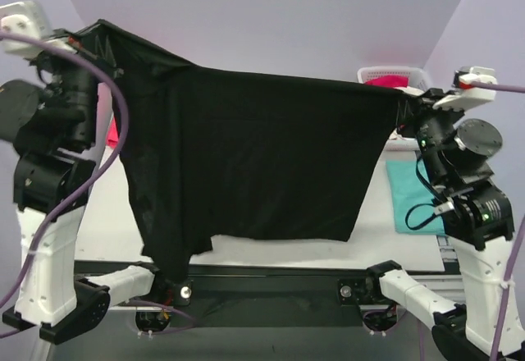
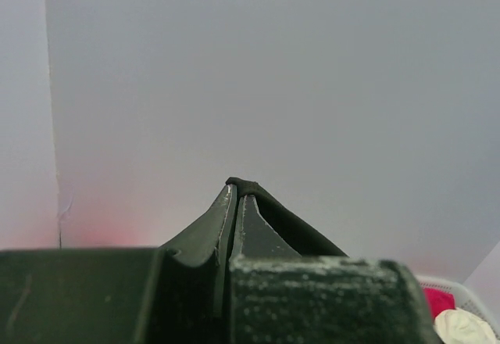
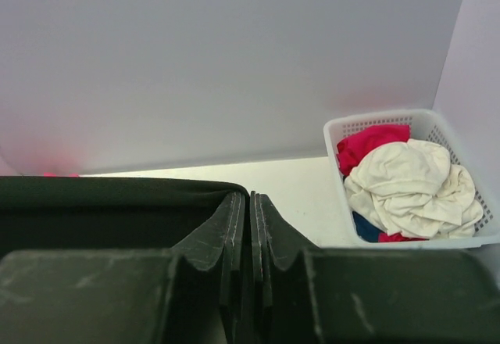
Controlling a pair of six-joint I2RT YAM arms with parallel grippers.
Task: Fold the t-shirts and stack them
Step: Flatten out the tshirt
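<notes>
A black t-shirt (image 1: 254, 156) hangs stretched in the air between my two grippers, well above the table. My left gripper (image 1: 82, 37) is shut on its upper left corner; in the left wrist view the cloth (image 2: 285, 219) drapes over the closed fingertips of that gripper (image 2: 237, 186). My right gripper (image 1: 413, 98) is shut on the upper right corner; in the right wrist view the black cloth (image 3: 109, 203) runs left from that gripper (image 3: 250, 197). A folded teal t-shirt (image 1: 410, 193) lies flat on the table at the right. Cream (image 3: 410, 184) and red (image 3: 367, 142) shirts lie bunched in the basket.
A white lattice basket (image 3: 336, 137) stands at the back right of the table and also shows in the top view (image 1: 369, 72). The shirt's lower hem hangs near the front edge of the table (image 1: 271, 250). A pink thing (image 1: 112, 135) shows behind the left arm.
</notes>
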